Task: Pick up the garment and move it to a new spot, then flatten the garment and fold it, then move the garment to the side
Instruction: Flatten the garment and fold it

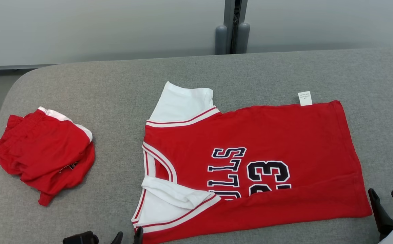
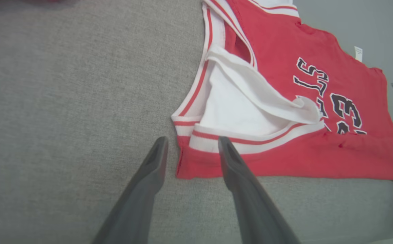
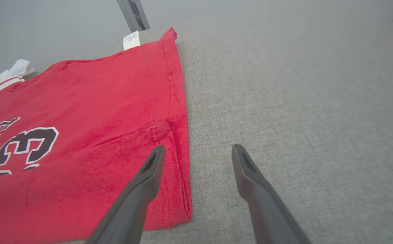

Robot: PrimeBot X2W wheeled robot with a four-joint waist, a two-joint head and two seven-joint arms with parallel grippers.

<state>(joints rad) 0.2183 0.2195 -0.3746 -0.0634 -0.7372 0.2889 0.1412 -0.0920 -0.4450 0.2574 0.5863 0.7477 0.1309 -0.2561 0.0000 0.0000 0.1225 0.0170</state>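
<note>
The garment (image 1: 267, 135) is a red jersey with white sleeves and dark lettering, lying on the grey table (image 1: 216, 71) with its near long edge folded over the print. My left gripper (image 1: 127, 236) is open at the jersey's near sleeve corner. In the left wrist view my left gripper (image 2: 191, 144) straddles that corner of the jersey (image 2: 284, 159) without clamping it. My right gripper (image 1: 385, 197) stands open just off the jersey's near hem corner. The right wrist view has my right gripper (image 3: 199, 151) over the hem edge of the jersey (image 3: 81, 118), nothing held.
A bunched red and white garment (image 1: 43, 156) lies at the table's left end. A white label (image 1: 305, 98) sticks out at the jersey's far edge. Grey posts (image 1: 232, 37) stand behind the table. Bare grey surface lies right of the hem.
</note>
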